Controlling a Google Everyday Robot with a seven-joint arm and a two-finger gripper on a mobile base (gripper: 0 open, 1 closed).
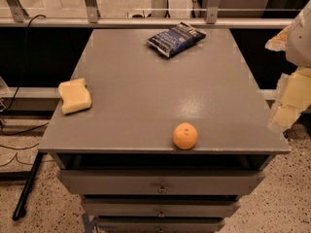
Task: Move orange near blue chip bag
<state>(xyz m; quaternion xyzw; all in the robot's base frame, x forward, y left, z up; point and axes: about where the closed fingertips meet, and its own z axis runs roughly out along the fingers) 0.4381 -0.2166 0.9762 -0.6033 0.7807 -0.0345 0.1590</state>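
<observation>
The orange (185,136) sits on the grey cabinet top (146,96), close to the front edge and a little right of the middle. The blue chip bag (176,38) lies flat at the far edge of the top, slightly right of centre. My gripper (290,97) is at the right edge of the view, off the cabinet's right side and raised above it, well apart from the orange and holding nothing that I can see.
A pale yellow sponge (75,95) lies at the left edge of the top. Drawers (160,183) stack below the front edge. A metal rail and glass panel (146,13) run behind the cabinet. Black cables (19,130) lie on the floor at left.
</observation>
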